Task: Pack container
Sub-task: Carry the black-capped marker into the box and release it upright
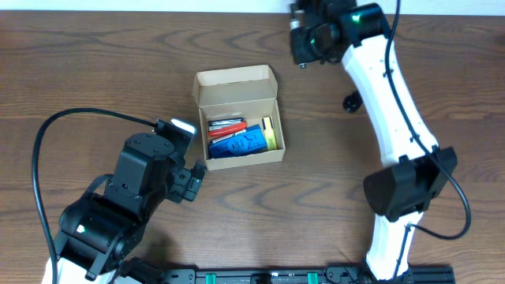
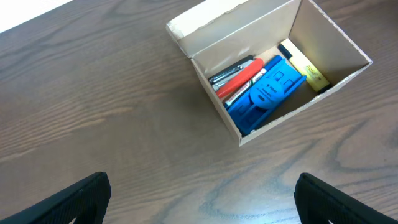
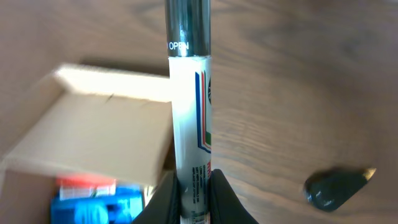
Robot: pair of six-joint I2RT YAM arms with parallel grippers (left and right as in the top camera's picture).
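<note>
The container (image 1: 235,77) is a small tan cardboard box in the middle of the table, with its flap lid open toward the far side. It holds red pens (image 2: 239,76), a blue plastic piece (image 2: 267,93) and a yellow item (image 2: 306,67). My left gripper (image 1: 193,177) is open and empty just left of and in front of the box; its fingers (image 2: 199,199) frame bare table. My right gripper (image 1: 304,43) is up at the far right of the box, shut (image 3: 193,193) on a white marker with a black cap (image 3: 186,112). The open lid (image 3: 99,137) lies below it.
A small black object (image 1: 351,101) lies on the table right of the box, and it also shows in the right wrist view (image 3: 336,186). The brown wooden table (image 1: 95,63) surrounds the box. The right arm's white links (image 1: 394,118) run down the right side.
</note>
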